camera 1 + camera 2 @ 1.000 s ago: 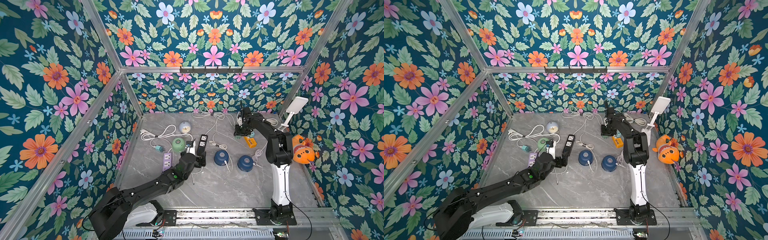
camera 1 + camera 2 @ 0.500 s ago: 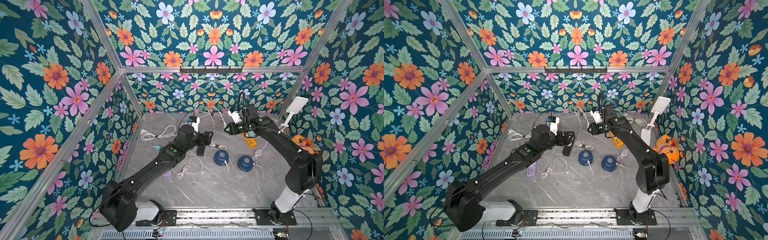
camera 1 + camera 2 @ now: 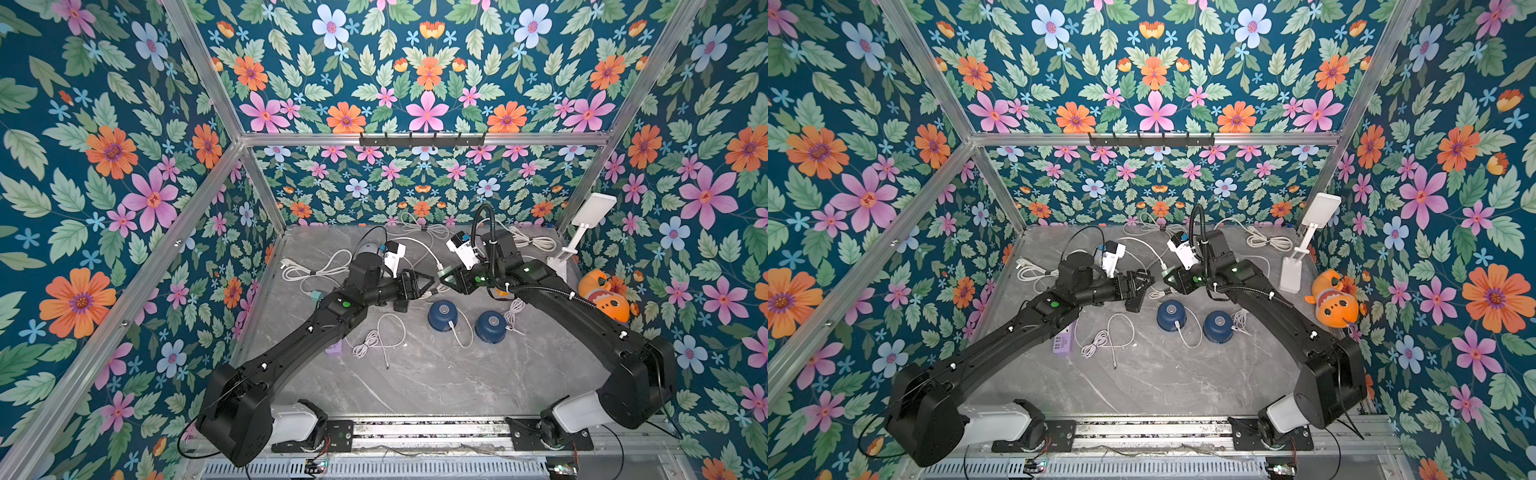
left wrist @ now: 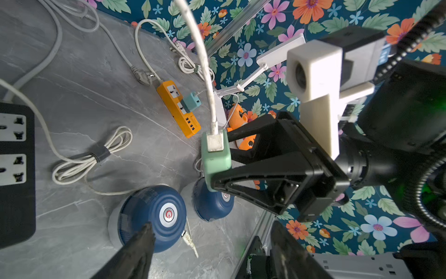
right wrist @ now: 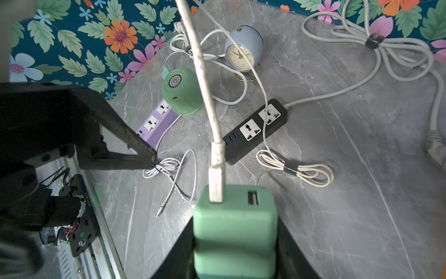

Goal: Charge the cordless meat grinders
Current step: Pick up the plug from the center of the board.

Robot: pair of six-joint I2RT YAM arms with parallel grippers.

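- Our right claw (image 4: 217,166) clamps the green charger block (image 5: 235,229), white cable (image 5: 205,84) plugged in, held over the table (image 3: 415,382).
- Our left claw (image 3: 428,286) faces it, spread wide and empty.
- Below them, the left navy grinder (image 3: 443,316) sits beside the right navy grinder (image 3: 492,326).
- The green grinder (image 5: 182,93) stands by the purple power strip (image 5: 154,120).

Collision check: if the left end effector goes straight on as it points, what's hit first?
Probably the green charger held by the right end effector, facing it close ahead; exact depth unclear.
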